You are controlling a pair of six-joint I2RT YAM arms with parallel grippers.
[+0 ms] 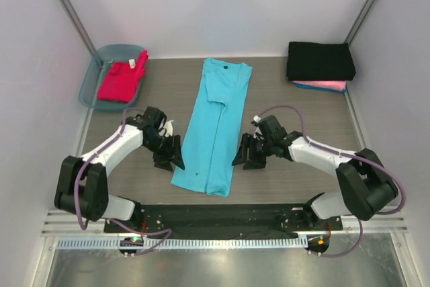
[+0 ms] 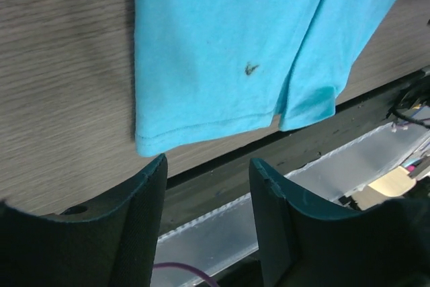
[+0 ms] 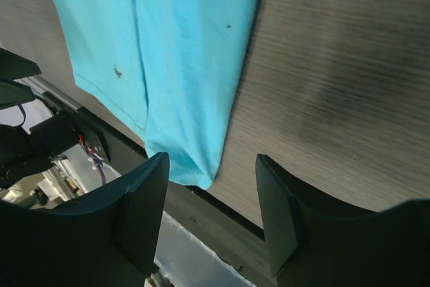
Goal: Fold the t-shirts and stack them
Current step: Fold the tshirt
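Now | left pincer spread | right pincer spread | turquoise t-shirt: collar outside wrist views

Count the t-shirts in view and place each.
5: turquoise one mid-table, red-magenta one in the tub, black one atop the pink and blue ones, far right; the stack may hide more.

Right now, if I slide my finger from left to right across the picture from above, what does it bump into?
The plastic tub holding the red shirt → left tool → turquoise shirt → right tool → folded black shirt.
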